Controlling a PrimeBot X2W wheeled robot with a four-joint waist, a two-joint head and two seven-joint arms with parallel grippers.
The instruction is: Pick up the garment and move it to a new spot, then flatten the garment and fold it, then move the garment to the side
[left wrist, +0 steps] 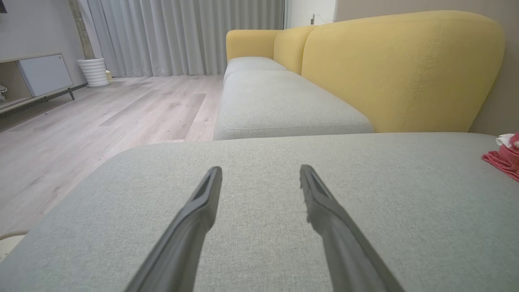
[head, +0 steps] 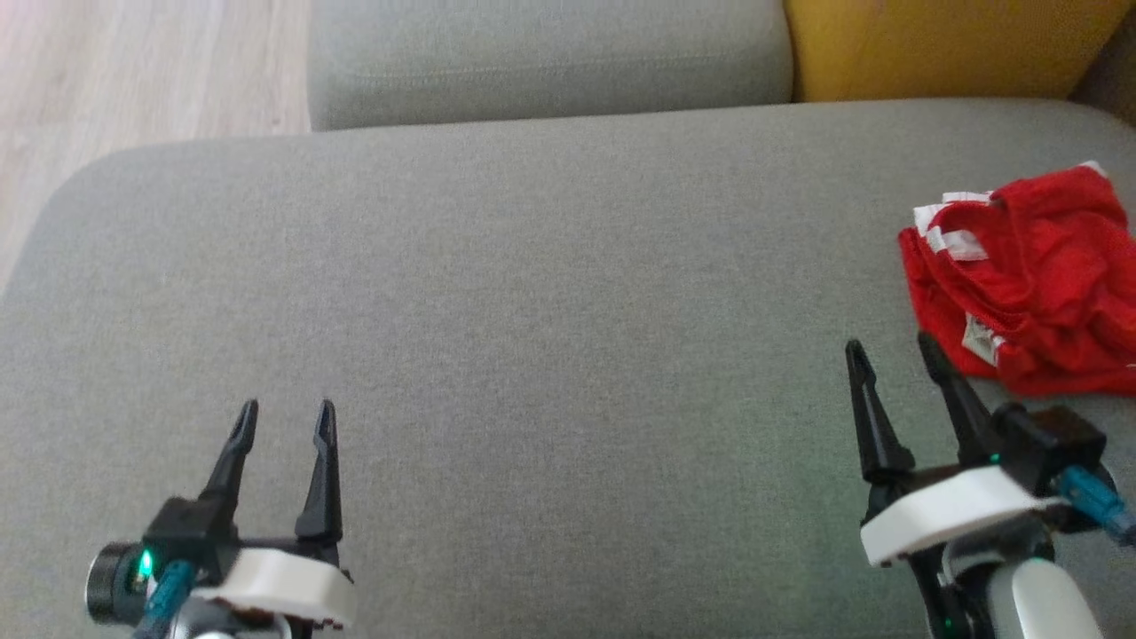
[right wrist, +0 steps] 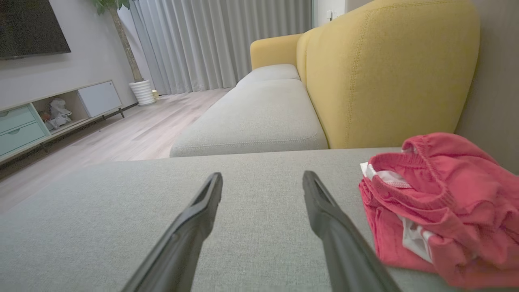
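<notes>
Right gripper: two long dark fingers, white wrist shell, right gripper (head: 887, 346) low over the cushion, jaws spread wide, nothing between them; tips just short of the garment's near edge.
Left gripper: same build, left gripper (head: 288, 410) lower left of head view, released, empty, well apart from the garment.
Garment: crumpled red knit garment with white trim (head: 1029, 275) (right wrist: 442, 202), bunched in a heap at far right of the seat, partly cut off by the head view's edge; waistband or collar rolled up on top, can't tell which. Right wrist view has it just right of that arm's fingers.
Why so placed: looks like a start pose, both arms parked forward and low, right one nearer the heap so probably the one to reach; pick-up not yet done.
Surface: wide grey woven fabric sofa seat (head: 532, 311), flat, bare across the middle, plenty of room to spread and fold.
Backrest: mustard yellow upholstered sofa back (right wrist: 385, 73) behind the garment.
Room: pale wood plank floor (left wrist: 101, 113), grey pleated curtains (left wrist: 182, 36), white ribbed planter (left wrist: 94, 72), low media cabinet with teal drawers (right wrist: 20, 125).
</notes>
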